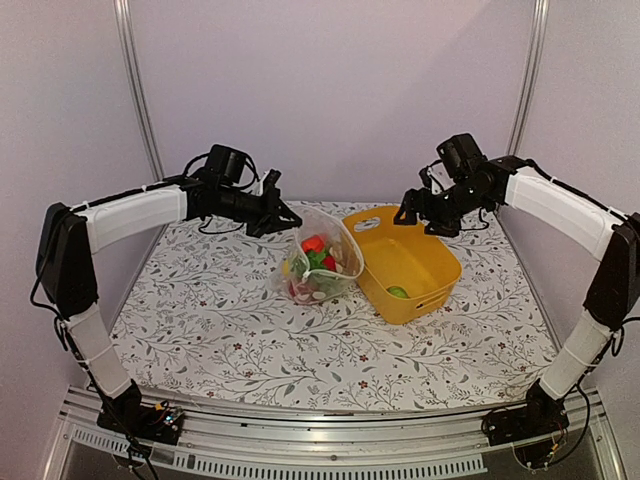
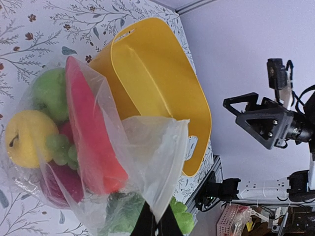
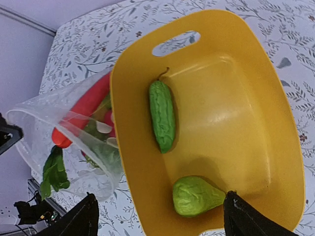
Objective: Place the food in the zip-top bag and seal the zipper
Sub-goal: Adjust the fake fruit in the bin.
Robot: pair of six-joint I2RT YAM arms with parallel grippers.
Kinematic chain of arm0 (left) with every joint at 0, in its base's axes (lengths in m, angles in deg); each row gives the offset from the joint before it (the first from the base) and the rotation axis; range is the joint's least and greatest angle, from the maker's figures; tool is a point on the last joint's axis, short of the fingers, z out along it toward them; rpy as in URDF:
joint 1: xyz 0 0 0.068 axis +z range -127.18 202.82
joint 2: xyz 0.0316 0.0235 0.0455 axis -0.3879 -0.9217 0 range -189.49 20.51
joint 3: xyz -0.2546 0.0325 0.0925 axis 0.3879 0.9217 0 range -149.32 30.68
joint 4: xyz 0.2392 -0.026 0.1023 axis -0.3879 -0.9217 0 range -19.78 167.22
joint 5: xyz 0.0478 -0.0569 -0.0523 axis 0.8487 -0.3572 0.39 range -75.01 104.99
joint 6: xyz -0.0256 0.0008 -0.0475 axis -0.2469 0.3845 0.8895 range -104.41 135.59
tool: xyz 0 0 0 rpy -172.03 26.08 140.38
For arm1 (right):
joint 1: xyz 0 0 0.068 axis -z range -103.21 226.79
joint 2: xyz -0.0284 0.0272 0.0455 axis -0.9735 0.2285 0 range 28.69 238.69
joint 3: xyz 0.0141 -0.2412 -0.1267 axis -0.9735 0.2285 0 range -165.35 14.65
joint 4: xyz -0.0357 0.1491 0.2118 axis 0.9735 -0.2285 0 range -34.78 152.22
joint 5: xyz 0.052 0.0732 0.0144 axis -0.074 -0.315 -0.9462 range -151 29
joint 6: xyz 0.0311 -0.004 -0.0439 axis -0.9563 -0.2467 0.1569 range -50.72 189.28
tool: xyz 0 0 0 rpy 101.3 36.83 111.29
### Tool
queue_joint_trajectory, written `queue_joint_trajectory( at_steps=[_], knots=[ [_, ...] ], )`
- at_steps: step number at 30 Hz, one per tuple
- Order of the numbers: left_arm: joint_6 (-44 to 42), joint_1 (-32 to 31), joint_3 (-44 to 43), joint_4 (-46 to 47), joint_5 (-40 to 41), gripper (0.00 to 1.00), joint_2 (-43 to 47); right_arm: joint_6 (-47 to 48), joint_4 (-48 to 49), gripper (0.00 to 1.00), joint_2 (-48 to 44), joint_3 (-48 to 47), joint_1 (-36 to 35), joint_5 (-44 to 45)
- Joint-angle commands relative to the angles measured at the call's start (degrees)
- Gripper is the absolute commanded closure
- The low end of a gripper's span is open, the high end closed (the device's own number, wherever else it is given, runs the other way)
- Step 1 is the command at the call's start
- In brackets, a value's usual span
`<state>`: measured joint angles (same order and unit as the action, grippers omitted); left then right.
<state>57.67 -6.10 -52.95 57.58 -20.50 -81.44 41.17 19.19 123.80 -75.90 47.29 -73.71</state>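
Note:
The zip-top bag point(image 1: 325, 262) stands open beside the yellow tub, holding several toy foods. In the left wrist view the bag point(image 2: 147, 147) holds a yellow fruit point(image 2: 27, 137), a green apple point(image 2: 49, 93), a carrot point(image 2: 91, 142) and green leaves. My left gripper point(image 1: 283, 217) is shut on the bag's mouth edge, fingers point(image 2: 147, 227) pinching the film. My right gripper point(image 1: 416, 212) hangs open above the tub; its fingers point(image 3: 83, 219) straddle a green pear-shaped piece point(image 3: 197, 195). A green cucumber point(image 3: 162, 115) lies further in. The zipper strip is not clearly visible.
The yellow tub point(image 1: 432, 252) sits right of the bag, touching it, and also shows in the right wrist view point(image 3: 256, 78). The floral tablecloth point(image 1: 220, 330) covers the table. Purple walls and metal posts enclose the back and sides.

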Motion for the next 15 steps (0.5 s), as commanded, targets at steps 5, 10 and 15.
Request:
queue_joint_trajectory(
  at_steps=[5, 10, 15],
  knots=[
    [-1.2, 0.47, 0.24, -1.97, -0.78, 1.0, 1.64, 12.54, -14.04, 0.23, 6.26, 2.08, 1.51, 2.63],
    [-2.31, 0.5, -0.99, -3.64, -0.46, 1.0, 1.15, 17.89, -19.69, 0.21, 12.04, -0.33, 1.3, 2.34],
    [-2.07, 0.52, -1.28, -3.7, -0.54, 1.0, 0.75, 21.45, -19.22, 0.2, 15.39, -0.83, 0.87, 0.0]
  ],
)
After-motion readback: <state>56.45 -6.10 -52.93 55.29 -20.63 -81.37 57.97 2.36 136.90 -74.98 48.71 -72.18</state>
